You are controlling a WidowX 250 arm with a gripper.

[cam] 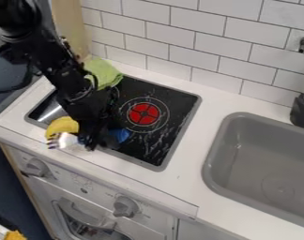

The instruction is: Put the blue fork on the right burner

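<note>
blue fork (121,135) at the near edge of the black stovetop (157,152), handle right of the gripper (94,143), tines left; right burner (144,114) farther back. gripper opening and grasp cannot be told. the fork is probably light and stiff, its smooth handle liable to twist; grasp best mid-handle, near balance. markings (84,181) between the stove knobs (125,206) are illegible.

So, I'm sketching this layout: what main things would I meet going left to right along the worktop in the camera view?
Yellow item → green cloth → red burner centre → grey sink.
</note>
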